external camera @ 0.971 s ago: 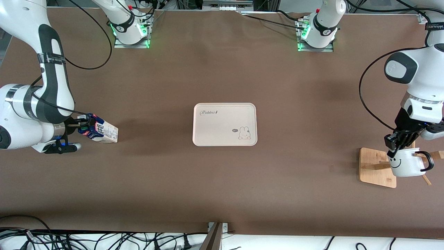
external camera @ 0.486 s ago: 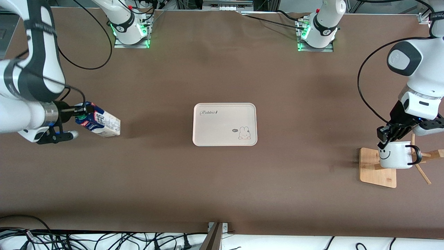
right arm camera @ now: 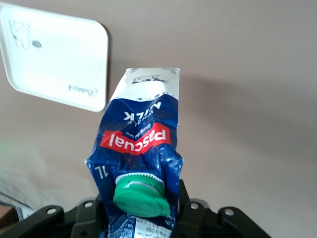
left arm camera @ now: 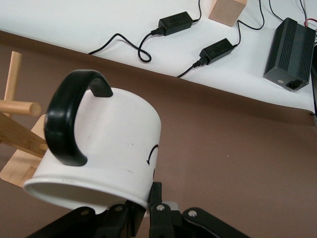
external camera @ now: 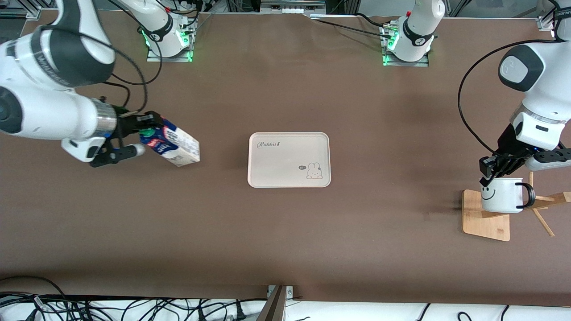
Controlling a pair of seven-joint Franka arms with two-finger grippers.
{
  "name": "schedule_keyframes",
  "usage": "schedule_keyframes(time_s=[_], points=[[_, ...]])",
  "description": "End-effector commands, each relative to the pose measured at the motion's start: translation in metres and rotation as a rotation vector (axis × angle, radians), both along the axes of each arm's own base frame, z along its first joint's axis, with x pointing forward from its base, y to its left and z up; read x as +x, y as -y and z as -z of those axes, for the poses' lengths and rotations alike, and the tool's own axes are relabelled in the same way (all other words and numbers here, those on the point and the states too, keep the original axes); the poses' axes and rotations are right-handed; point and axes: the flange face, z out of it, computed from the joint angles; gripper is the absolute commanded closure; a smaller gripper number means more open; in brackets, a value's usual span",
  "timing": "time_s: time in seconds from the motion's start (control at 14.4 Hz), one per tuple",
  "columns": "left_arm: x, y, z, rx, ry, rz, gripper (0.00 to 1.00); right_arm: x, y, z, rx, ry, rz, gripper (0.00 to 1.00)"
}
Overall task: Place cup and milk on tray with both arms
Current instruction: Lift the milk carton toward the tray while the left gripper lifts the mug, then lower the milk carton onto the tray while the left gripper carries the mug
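Note:
My right gripper [external camera: 143, 129] is shut on the blue top of the milk carton [external camera: 174, 147], which hangs tilted in the air over the bare table toward the right arm's end. In the right wrist view the carton [right arm camera: 138, 148] shows its green cap, with the tray [right arm camera: 54, 59] off past it. The cream tray [external camera: 289, 159] lies flat mid-table. My left gripper [external camera: 492, 171] is shut on the rim of the white smiley cup [external camera: 502, 195], held over the bamboo stand [external camera: 486, 216]. In the left wrist view the cup [left arm camera: 104, 148] shows its black handle, its rim between the jaws.
The bamboo stand has wooden pegs [external camera: 542, 205] sticking out beside the cup; they also show in the left wrist view [left arm camera: 15, 106]. Both arm bases [external camera: 167, 40] stand along the edge farthest from the front camera. Cables and power bricks [left arm camera: 215, 49] lie off the table's edge.
My right gripper has lifted the milk carton and carried it toward the tray. My left gripper has raised the cup up off the stand's peg.

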Motion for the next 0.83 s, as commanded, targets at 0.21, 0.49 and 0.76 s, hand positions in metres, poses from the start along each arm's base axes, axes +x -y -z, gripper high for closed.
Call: schedule_keyframes(time_s=[0.21,0.49,0.76], points=[[0.008,0.009,-0.055,-0.038,-0.151,0.082,1.0,-0.009,-0.101,0.019,-0.002,0.072,0.108,0.48],[-0.002,0.02,-0.073,-0.061,-0.309,0.138,1.0,-0.023,-0.171,0.045,-0.015,0.099,0.204,0.48],[-0.019,0.047,-0.074,-0.077,-0.474,0.207,1.0,-0.037,-0.211,0.07,-0.025,0.089,0.212,0.48]])
